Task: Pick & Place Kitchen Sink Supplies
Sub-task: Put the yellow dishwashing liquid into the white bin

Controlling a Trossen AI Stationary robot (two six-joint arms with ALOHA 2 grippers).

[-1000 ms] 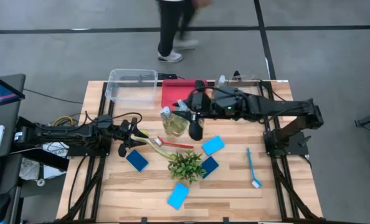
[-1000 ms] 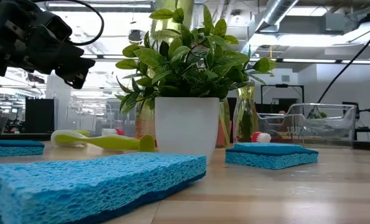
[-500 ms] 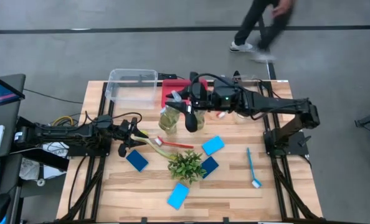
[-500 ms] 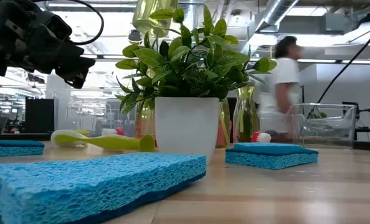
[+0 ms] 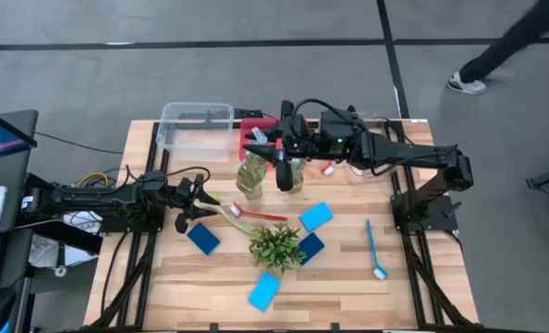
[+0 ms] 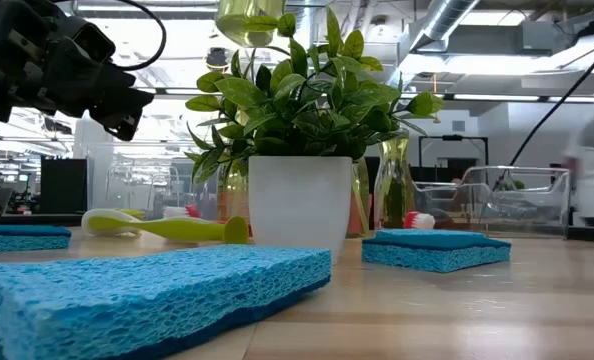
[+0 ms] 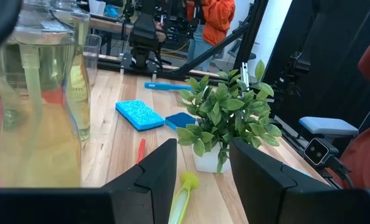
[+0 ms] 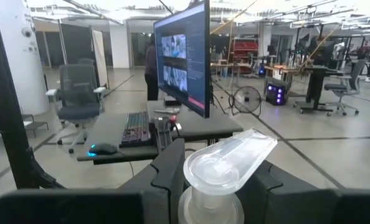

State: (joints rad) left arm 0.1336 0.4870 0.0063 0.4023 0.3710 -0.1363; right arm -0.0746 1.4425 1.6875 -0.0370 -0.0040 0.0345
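My right gripper (image 5: 273, 155) is high over the table's far middle, shut on a clear bottle of yellow-green liquid; its white pump head (image 8: 228, 158) shows between the fingers and its base (image 6: 247, 12) at the low view's top. Two more bottles (image 5: 293, 176) (image 6: 392, 190) stand on the table beneath. A yellow brush (image 5: 226, 211), red brush (image 5: 263, 215) and blue brush (image 5: 374, 250) lie flat, as do several blue sponges (image 5: 316, 216) (image 5: 203, 239). My left gripper (image 5: 189, 202) waits open at the table's left, level, the yellow brush's end (image 7: 186, 183) on the table ahead of it. My right gripper pinches the bottle at its neck collar (image 8: 210, 208), just under the pump head, one finger (image 8: 166, 180) on each side. The fingers come in about level from the table's right. The bottle hangs below them, lifted clear of the table.
A small green plant in a white pot (image 5: 276, 245) stands mid-table. A clear bin (image 5: 196, 125) and a red bin (image 5: 256, 125) sit at the far edge. A person's leg (image 5: 496, 55) shows on the floor beyond the table's far right.
My right gripper has carried the bottle toward the table's far edge and slightly left, tipping its fingers upward; the bottle's base has risen toward the top of the low view. A person has walked rightward behind the table.
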